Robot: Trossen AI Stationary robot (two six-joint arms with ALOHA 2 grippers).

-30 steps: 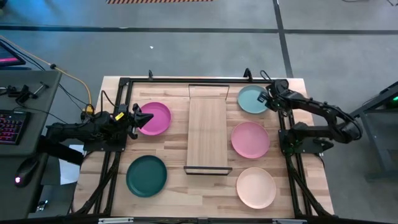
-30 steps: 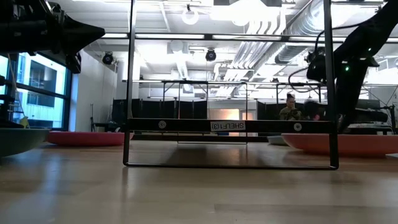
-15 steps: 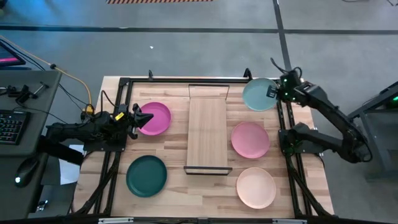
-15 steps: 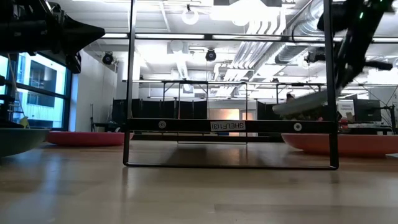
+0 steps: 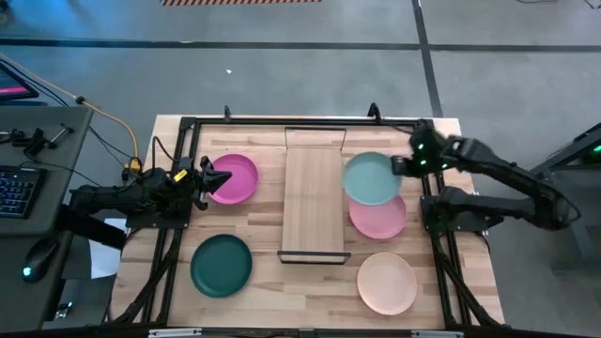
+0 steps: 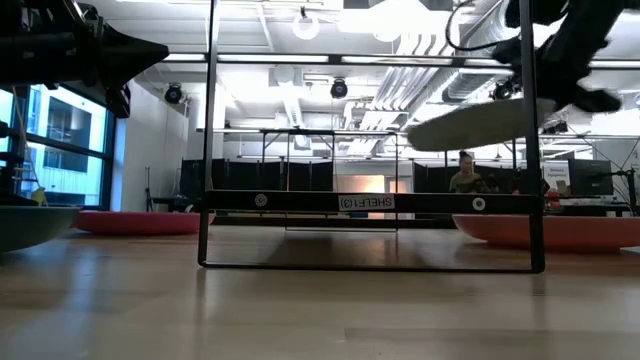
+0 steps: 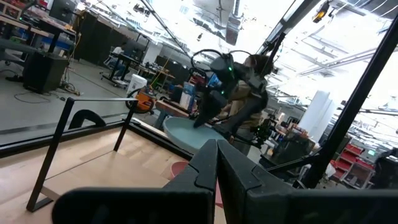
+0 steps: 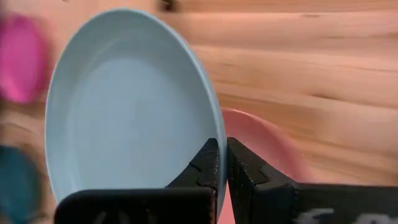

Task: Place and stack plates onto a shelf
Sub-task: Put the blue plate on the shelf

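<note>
My right gripper [image 5: 396, 166] is shut on the pale teal plate [image 5: 371, 178], which hangs in the air between the shelf [image 5: 313, 202] and the light pink plate [image 5: 380, 216], overlapping the pink plate's far edge. In the low view the teal plate [image 6: 470, 124] floats tilted by the right post of the shelf's black wire frame [image 6: 370, 201]. My left gripper [image 5: 219, 177] is shut and hovers at the left rim of the magenta plate [image 5: 235, 178]. The dark green plate [image 5: 222, 265] and the cream plate [image 5: 386, 283] lie flat on the tabletop near its near edge. My right gripper pinches the teal plate's rim [image 8: 213, 127] on its right side, one finger [image 8: 205, 165] over the inner face and the other under the outer face. The fingers come steeply down from the table's right. The plate is lifted clear and tilted.
Black rails [image 5: 174, 202] run along the table's left and right sides. A side desk with a keyboard [image 5: 14, 192] stands to the left. The shelf's board shows bare wood. A person [image 6: 465, 172] sits in the room beyond the far edge.
My right gripper has lifted the teal plate off the table's far right corner, first up, then toward the left and near, so it now hangs beside the shelf over the pink plate's edge. The plate has tipped in the hold.
</note>
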